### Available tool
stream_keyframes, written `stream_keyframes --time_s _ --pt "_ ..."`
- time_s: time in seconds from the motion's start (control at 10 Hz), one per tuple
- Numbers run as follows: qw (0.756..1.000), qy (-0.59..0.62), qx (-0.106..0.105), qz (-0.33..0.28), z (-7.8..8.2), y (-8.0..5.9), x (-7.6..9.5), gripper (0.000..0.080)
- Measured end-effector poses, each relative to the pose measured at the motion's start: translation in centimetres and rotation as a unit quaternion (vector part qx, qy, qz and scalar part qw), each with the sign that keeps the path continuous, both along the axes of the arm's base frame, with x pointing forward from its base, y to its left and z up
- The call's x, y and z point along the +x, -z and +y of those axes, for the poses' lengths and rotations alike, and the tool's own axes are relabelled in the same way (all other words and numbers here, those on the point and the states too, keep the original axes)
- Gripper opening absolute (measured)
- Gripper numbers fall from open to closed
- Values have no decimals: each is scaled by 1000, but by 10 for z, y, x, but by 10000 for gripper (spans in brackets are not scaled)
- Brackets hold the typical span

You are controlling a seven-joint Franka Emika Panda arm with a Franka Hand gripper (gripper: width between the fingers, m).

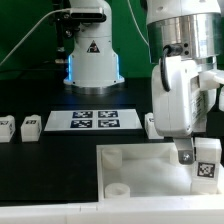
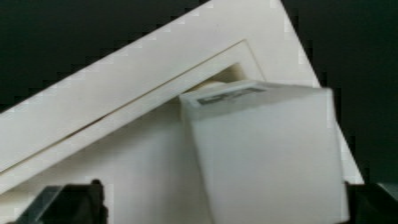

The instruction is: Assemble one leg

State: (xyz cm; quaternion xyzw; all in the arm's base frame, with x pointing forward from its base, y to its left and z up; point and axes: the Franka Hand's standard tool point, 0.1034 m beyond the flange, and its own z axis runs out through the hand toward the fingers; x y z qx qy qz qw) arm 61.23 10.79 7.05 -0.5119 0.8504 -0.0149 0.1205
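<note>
A leg (image 1: 207, 166), a small white block with a marker tag, stands slightly tilted at the right corner of the large white tray-like piece (image 1: 130, 165). I cannot tell whether it sits in a socket. My gripper (image 1: 200, 158) is around it. In the wrist view the leg (image 2: 267, 150) is between my fingers, near the corner of the tray-like piece (image 2: 143, 110). One dark finger (image 2: 75, 205) stands apart from the leg with a clear gap, and the other is at its far edge. The gripper (image 2: 222, 208) looks open.
Two more legs (image 1: 30, 125) (image 1: 5, 127) lie at the exterior view's left, and another (image 1: 150, 124) shows partly behind the gripper. The marker board (image 1: 93, 120) lies in the middle. A white and black device (image 1: 92, 55) stands at the back.
</note>
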Motion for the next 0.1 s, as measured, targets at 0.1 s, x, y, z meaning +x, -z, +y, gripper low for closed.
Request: stream_keyframes --time_s 0.1 --pt "1000 0 0 0 0 0 0 649"
